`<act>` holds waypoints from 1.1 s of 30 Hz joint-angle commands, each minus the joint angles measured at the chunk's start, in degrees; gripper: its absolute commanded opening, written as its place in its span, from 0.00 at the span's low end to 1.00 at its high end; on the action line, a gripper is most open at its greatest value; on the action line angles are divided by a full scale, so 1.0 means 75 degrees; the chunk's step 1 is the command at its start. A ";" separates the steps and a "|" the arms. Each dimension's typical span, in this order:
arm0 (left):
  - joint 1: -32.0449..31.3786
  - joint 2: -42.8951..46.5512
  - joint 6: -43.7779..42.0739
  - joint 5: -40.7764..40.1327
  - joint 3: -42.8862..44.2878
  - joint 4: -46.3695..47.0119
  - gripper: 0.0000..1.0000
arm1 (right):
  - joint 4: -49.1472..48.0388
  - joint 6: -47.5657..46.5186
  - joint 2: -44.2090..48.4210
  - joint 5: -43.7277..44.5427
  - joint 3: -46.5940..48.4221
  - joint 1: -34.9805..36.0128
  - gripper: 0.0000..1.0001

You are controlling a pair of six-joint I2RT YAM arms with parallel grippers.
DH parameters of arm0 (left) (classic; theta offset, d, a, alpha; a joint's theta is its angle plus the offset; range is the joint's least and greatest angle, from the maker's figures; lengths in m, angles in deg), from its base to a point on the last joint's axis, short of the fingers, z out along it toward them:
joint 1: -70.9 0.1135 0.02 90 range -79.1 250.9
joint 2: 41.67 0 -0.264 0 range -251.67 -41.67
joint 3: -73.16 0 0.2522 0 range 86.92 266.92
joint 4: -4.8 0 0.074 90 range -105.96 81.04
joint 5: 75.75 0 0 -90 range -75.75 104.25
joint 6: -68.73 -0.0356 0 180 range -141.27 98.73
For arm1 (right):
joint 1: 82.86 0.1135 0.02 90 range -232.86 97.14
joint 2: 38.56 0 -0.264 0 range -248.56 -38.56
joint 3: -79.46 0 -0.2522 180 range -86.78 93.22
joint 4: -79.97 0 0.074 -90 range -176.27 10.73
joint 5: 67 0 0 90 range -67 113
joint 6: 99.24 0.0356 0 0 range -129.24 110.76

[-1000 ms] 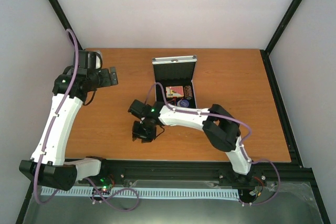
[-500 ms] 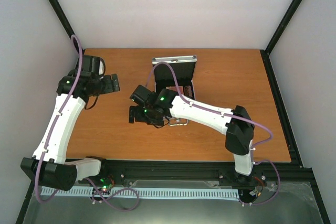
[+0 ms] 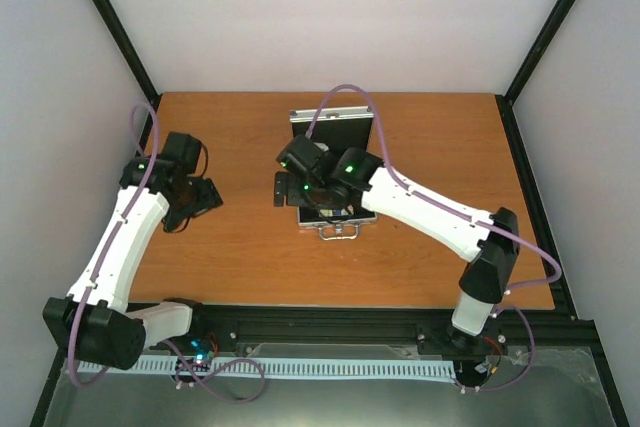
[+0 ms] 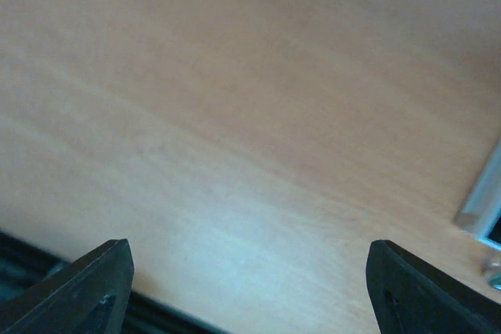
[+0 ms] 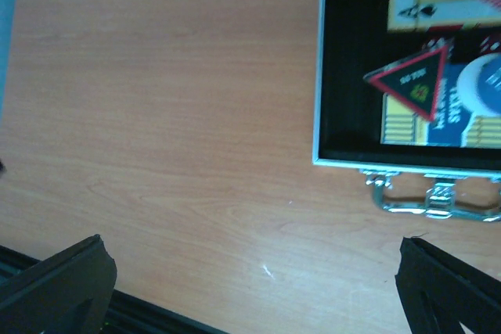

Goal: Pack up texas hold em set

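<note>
One triangle [image 5: 412, 80] lies atop a deck [image 5: 446, 127] in the case [image 5: 352, 37].

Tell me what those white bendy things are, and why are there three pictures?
Those are two robot arms mounted on a dark metal frame along the edge of a wooden table. Each ends in a two-finger pincher called a gripper. The big picture looks down from above. The other two come from little cameras on the wrists, so the dark shapes in the bottom corners are the fingers. The left gripper is open over bare wood, holding nothing. The right gripper is open and empty too, beside a silver case lying open. Inside it you can see a black triangle and a blue and yellow card deck.
</note>
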 commanded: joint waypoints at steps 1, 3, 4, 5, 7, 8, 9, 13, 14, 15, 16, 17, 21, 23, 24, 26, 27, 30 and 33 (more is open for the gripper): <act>-0.0014 0.0469 0.2119 -0.0274 -0.0787 -0.0585 0.84 | 0.0201 -0.0589 0.0577 0.0476 -0.0093 -0.0297 1.00; -0.0013 0.0673 0.3000 -0.0280 -0.1239 -0.0637 0.82 | 0.0325 -0.0745 0.0700 0.0489 -0.0123 -0.0446 1.00; -0.0014 0.0813 0.3567 -0.0203 -0.1478 -0.0654 0.79 | 0.0394 -0.0807 0.0758 0.0500 -0.0151 -0.0516 1.00; -0.0014 0.0977 0.4030 -0.0077 -0.1742 -0.0607 0.77 | 0.0444 -0.0867 0.0813 0.0509 -0.0206 -0.0604 1.00; -0.0014 0.1371 0.5008 0.0055 -0.2287 -0.0424 0.76 | 0.0527 -0.0998 0.0896 0.0474 -0.0312 -0.0785 1.00; -0.0014 0.1532 0.5344 0.0129 -0.2545 -0.0298 0.75 | 0.0591 -0.1050 0.0918 0.0445 -0.0333 -0.0870 1.00; -0.0014 0.1634 0.5610 0.0196 -0.2736 -0.0186 0.73 | 0.0676 -0.1109 0.0925 0.0408 -0.0339 -0.0949 1.00; -0.0002 0.1599 0.5957 0.0312 -0.3289 -0.0069 0.72 | 0.0929 -0.1302 0.0907 0.0320 -0.0286 -0.1117 1.00; 0.0012 0.1607 0.5983 0.0317 -0.3429 -0.0050 0.72 | 0.0977 -0.1327 0.0895 0.0296 -0.0281 -0.1124 1.00; 0.0038 0.1649 0.6012 0.0359 -0.3591 -0.0001 0.73 | 0.1008 -0.1357 0.0883 0.0250 -0.0287 -0.1141 1.00; 0.0100 0.1708 0.6021 0.0433 -0.3764 0.0070 0.73 | 0.1030 -0.1375 0.0864 0.0196 -0.0299 -0.1154 1.00; 0.0150 0.1766 0.6077 0.0520 -0.3964 0.0098 0.72 | 0.1060 -0.1371 0.0844 0.0167 -0.0299 -0.1160 1.00; 0.0414 0.2067 0.6221 0.0431 -0.4466 -0.0001 0.72 | 0.1157 -0.1430 0.0756 -0.0010 -0.0312 -0.1172 1.00; 0.0597 0.2240 0.6203 0.0216 -0.4522 -0.0160 0.72 | 0.1197 -0.1472 0.0724 -0.0080 -0.0320 -0.1172 1.00; 0.0704 0.2314 0.6146 0.0160 -0.4538 -0.0202 0.72 | 0.1221 -0.1490 0.0701 -0.0118 -0.0322 -0.1172 1.00; 0.0905 0.2407 0.6061 0.0085 -0.4574 -0.0265 0.72 | 0.1259 -0.1517 0.0666 -0.0183 -0.0341 -0.1172 1.00; 0.0983 0.2442 0.6028 0.0074 -0.4596 -0.0312 0.72 | 0.1285 -0.1535 0.0651 -0.0221 -0.0335 -0.1175 1.00; 0.1122 0.2653 0.6036 0.0002 -0.4638 -0.0457 0.72 | 0.1311 -0.1572 0.0619 -0.0328 -0.0342 -0.1172 1.00; 0.1270 0.2852 0.6050 -0.0065 -0.4767 -0.0525 0.72 | 0.1317 -0.1605 0.0577 -0.0395 -0.0343 -0.1172 1.00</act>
